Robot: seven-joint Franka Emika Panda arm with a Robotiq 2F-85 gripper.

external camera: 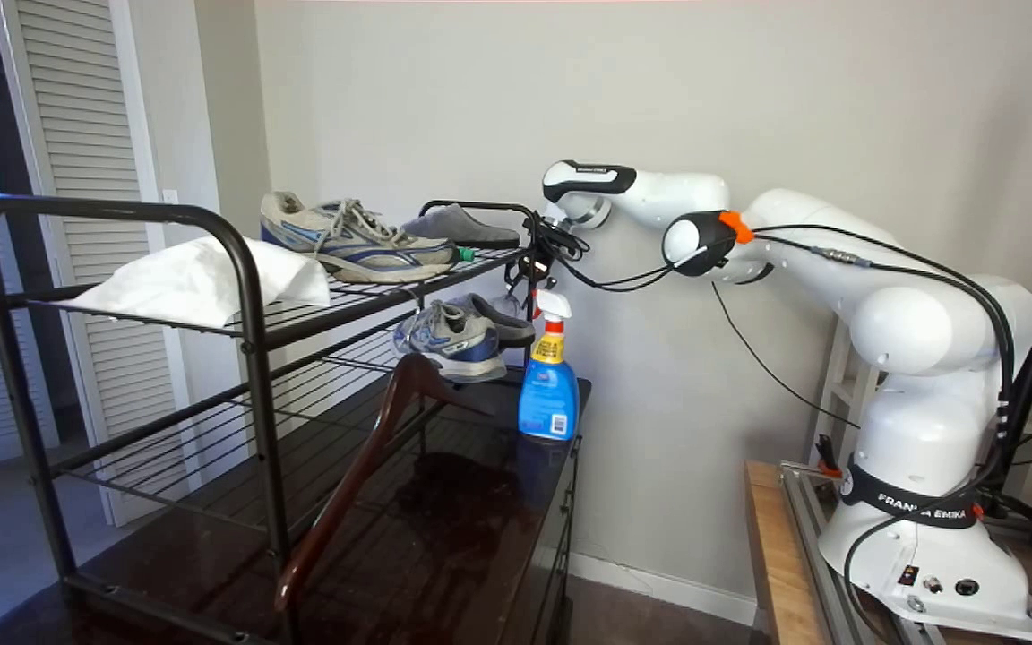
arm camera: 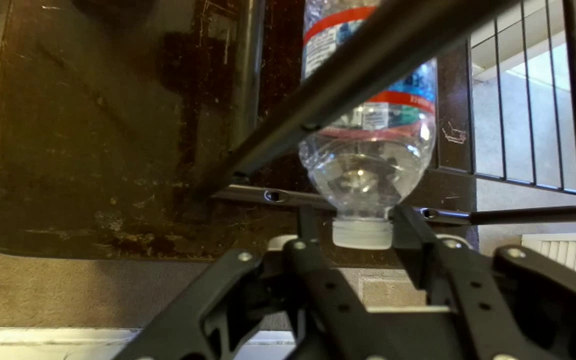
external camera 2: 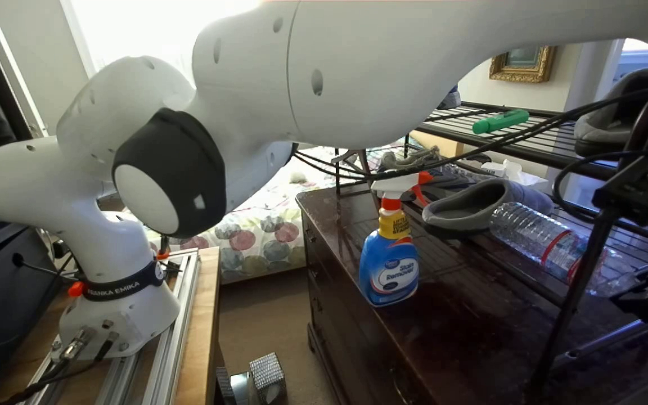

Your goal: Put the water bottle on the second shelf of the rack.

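End effector (arm camera: 355, 220) is only partway open at the end of the rack (external camera: 265, 430), straddling the cap (arm camera: 363, 235) of the water bottle (external camera 2: 566, 253). One finger (arm camera: 308, 225) has a clear gap to it, the other is so close to the neck I can't tell if it's touching, so I'd call it not gripped. Bottle's lying on its side on the rack's second shelf (external camera: 153, 427), neck poking out at the rack's end by the look of it, with a grey slipper (external camera 2: 453, 216) farther in on that tier. So imo placement's basically done and the step now is a clean release. I'd open a bit wider first so that close finger clears, then back straight out along the bottle's length, away from the rack. No twisting or lifting, or you could drag the neck along or clip the rack's corner post (arm camera: 313, 105). Round plastic on wire probably rolls easily, so go slow.
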